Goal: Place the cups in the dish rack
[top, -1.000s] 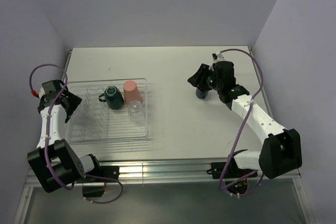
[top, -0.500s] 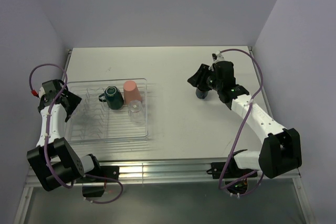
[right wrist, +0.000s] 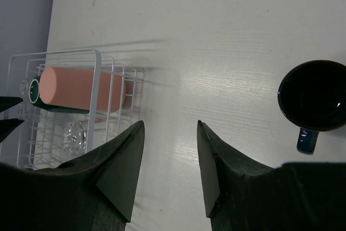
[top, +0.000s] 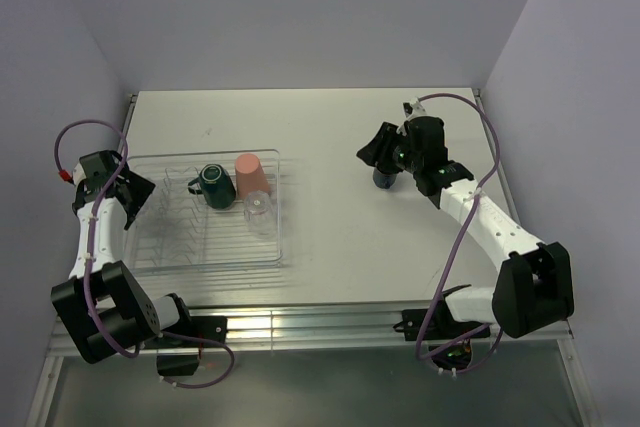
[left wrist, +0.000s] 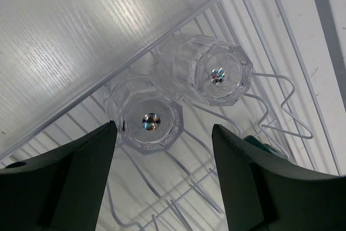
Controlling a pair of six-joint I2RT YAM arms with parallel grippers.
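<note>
One cup, the navy mug (right wrist: 312,96), stands upright on the bare table (top: 330,127) toward the right edge, well apart from the others. The right gripper (right wrist: 170,139) hangs near it, jaws part open with nothing between them. By the left edge sits the dish rack (top: 200,259). It holds the teal mug (top: 213,185) and the salmon-pink tumbler (top: 252,175) side by side (touching, as far as the right wrist view tells), plus three clear glasses (left wrist: 151,121) mouth-down just inside its rim. The left gripper (left wrist: 165,133) hovers above two of those glasses, spread wide, gripping nothing.
</note>
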